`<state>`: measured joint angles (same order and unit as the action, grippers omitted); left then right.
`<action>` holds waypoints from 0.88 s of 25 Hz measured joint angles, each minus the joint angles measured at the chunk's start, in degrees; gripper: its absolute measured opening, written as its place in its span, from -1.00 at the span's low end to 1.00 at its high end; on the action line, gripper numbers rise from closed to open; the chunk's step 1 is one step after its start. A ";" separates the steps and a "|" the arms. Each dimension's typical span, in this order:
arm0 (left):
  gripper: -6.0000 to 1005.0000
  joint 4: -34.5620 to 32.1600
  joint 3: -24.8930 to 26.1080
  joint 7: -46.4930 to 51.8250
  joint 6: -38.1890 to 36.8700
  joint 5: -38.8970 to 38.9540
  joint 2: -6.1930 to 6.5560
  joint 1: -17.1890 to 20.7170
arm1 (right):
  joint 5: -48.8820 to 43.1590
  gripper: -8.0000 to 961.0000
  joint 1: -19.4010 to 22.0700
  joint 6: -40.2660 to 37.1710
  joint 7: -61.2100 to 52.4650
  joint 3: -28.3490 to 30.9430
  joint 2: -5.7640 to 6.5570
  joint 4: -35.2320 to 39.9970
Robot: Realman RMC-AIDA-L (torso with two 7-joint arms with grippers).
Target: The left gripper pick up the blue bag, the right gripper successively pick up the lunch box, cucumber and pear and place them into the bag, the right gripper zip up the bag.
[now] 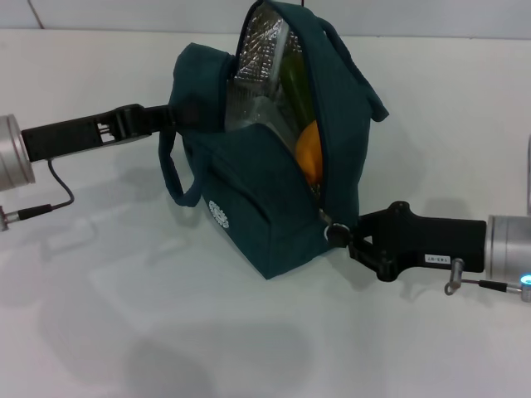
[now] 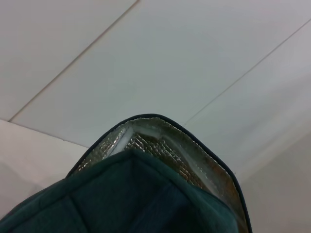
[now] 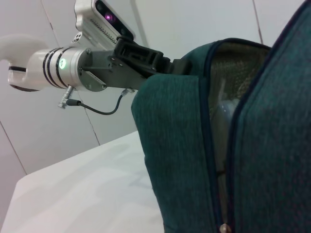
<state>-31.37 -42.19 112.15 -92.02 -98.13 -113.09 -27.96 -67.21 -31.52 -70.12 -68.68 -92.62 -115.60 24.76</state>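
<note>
The blue bag [image 1: 274,191] stands upright on the white table with its front zip open. Inside it I see silver lining [image 1: 261,46], a pale lunch box [image 1: 253,108], the green cucumber [image 1: 294,79] and the yellow-orange pear [image 1: 309,156]. My left gripper [image 1: 176,114] is shut on the bag's upper left edge by the strap and holds it up. My right gripper [image 1: 344,236] is at the bottom end of the zip, shut on the zip pull [image 1: 335,233]. The left wrist view shows the bag's top [image 2: 136,194]. The right wrist view shows the bag's side [image 3: 180,145] and the left gripper [image 3: 146,58].
The white table [image 1: 166,315] spreads around the bag. A carry strap [image 1: 170,178] hangs in a loop at the bag's left side. A thin cable [image 1: 58,195] trails from the left arm.
</note>
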 joint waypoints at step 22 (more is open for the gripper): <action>-0.87 0.13 -0.14 -2.32 -3.42 0.16 -0.70 -0.46 | 3.87 -0.95 5.49 -6.96 6.23 2.28 -0.15 6.28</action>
<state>-31.24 -42.32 109.83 -95.44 -97.97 -113.79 -28.42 -63.34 -26.03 -77.08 -62.45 -90.34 -115.75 31.04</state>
